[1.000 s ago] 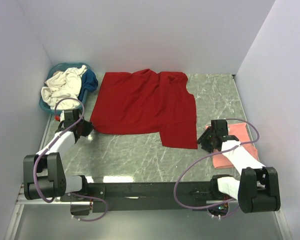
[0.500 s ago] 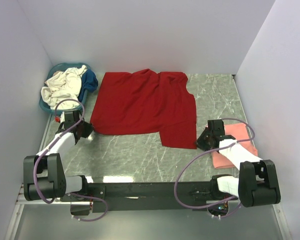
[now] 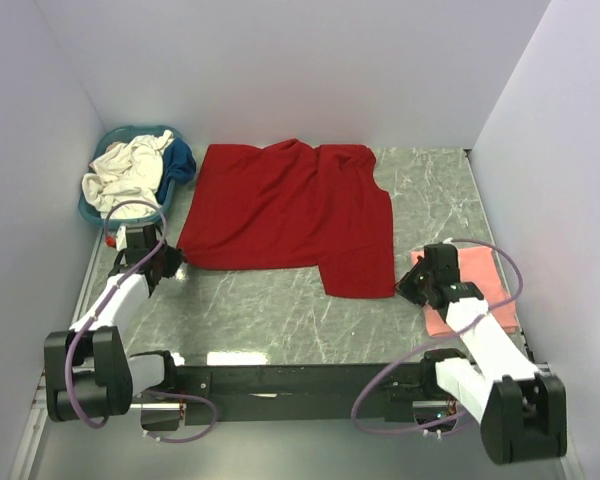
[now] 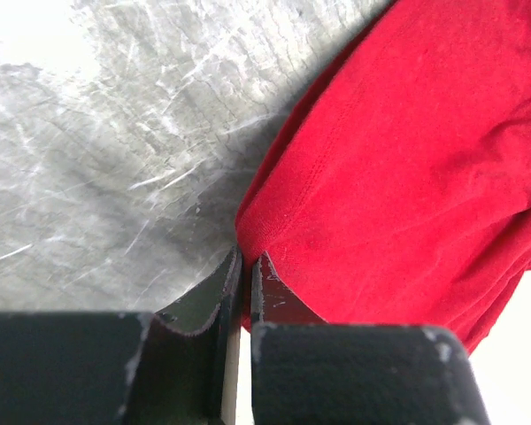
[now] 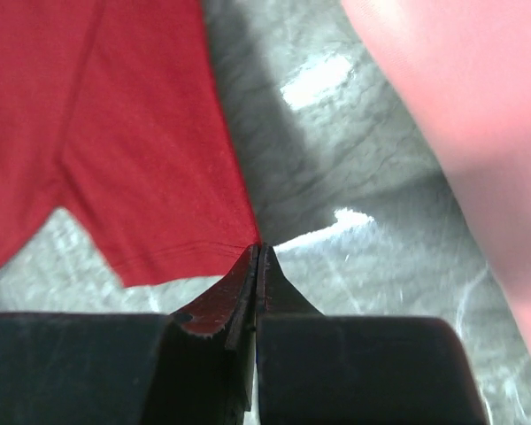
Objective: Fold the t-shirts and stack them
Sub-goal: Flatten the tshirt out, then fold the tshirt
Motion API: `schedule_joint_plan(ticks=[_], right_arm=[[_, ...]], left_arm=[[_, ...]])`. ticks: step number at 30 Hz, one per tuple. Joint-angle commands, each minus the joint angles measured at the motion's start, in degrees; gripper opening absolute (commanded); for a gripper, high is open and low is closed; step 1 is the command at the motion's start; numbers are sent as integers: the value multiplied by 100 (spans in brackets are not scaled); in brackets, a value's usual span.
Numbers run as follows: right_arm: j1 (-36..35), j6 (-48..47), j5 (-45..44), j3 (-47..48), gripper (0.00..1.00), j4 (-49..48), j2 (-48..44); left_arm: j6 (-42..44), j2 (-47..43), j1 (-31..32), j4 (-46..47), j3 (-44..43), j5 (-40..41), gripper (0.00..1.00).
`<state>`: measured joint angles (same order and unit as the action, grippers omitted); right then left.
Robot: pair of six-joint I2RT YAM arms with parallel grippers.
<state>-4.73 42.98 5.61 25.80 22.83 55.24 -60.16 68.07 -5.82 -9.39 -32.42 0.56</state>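
The deep red t-shirt [image 3: 280, 205] lies spread flat in the middle of the grey table. My left gripper [image 3: 170, 258] is at its near left corner; in the left wrist view the jaws [image 4: 246, 258] are shut on a fold of the red cloth [image 4: 407, 150]. At the near right hem corner my right gripper [image 3: 407, 287] has its jaws [image 5: 257, 250] pressed together on the very tip of the red cloth [image 5: 133, 150]. A folded salmon pink t-shirt [image 3: 480, 275] lies just right of the right gripper, blurred in the right wrist view [image 5: 478, 106].
A teal basket [image 3: 140, 130] in the far left corner holds a crumpled cream-white shirt [image 3: 125, 170] and a dark blue one [image 3: 183, 160]. White walls close in the table on the left, the back and the right. Bare marbled table [image 3: 270, 310] runs between the shirt and the arm bases.
My right gripper's jaws closed at the shirt's near right corner and the arm shifted slightly right. The left gripper barely moved, staying at the left corner.
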Motion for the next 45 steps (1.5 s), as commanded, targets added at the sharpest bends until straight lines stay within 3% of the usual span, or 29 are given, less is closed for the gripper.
schedule_joint_plan(ticks=[1,15,24,28,34,40,45], right_arm=[[-28,-18,-86,65,0,625,-636],[-36,17,116,478,0,2663,-3175],[-19,-26,424,953,0,3473,-4161],[-28,-88,774,875,0,3334,-4241],[-28,-106,1127,295,0,2701,-3960],[-28,-97,986,320,0,2279,-3618],[-19,-220,662,662,0,1717,-2722]], left_arm=[[101,-303,-33,-133,61,278,1],[154,-1858,-24,-1012,438,664,1],[4,-2966,-24,-1785,720,928,4],[-101,-3212,-33,-1733,773,850,6],[13,-2774,-24,-1575,659,858,6],[92,-2458,-24,-1312,606,867,6],[127,-1895,-24,-961,334,710,9]])
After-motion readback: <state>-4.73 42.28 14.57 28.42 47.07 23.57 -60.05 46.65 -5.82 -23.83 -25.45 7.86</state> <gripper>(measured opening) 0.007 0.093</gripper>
